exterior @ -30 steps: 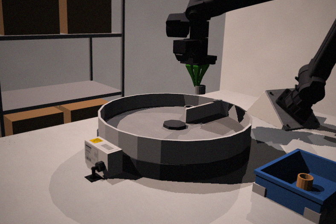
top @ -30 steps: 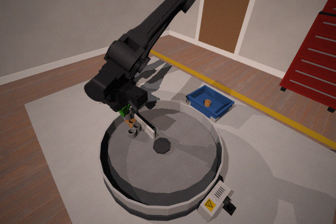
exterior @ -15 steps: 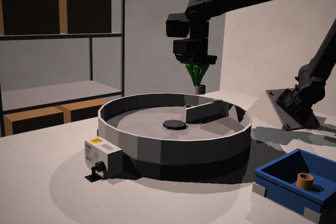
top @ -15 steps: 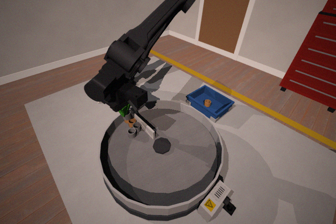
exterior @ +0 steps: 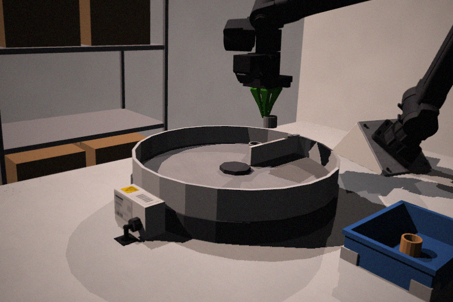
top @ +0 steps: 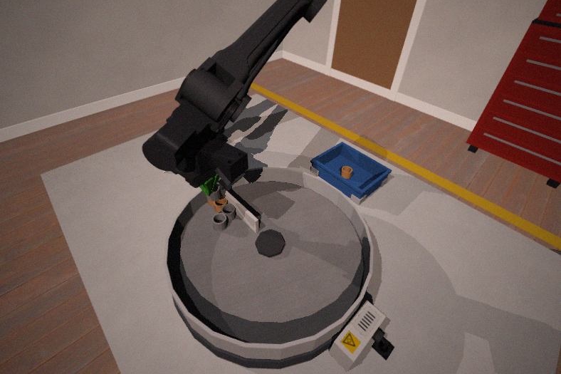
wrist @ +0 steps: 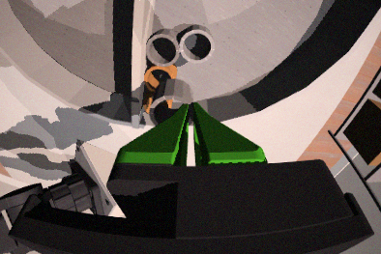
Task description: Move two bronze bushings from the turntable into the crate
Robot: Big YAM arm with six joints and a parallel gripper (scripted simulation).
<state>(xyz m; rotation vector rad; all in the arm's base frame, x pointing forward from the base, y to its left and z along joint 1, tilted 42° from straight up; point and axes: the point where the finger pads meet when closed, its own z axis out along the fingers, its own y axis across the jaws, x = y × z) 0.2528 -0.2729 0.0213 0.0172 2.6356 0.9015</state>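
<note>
The room has plain grey walls [top: 113, 20] with a white skirting board [top: 81, 108], a brown door panel [top: 378, 11] in a white frame, and a wooden plank floor [top: 50, 242] marked by a yellow line [top: 431, 174]. A red drawer cabinet [top: 528, 102] stands against the wall on the right side of the top view. In the exterior view a dark metal shelving unit [exterior: 122, 49] holds cardboard boxes [exterior: 113, 7] on its upper and lower levels, and light falls from above, casting hard-edged shadows.
</note>
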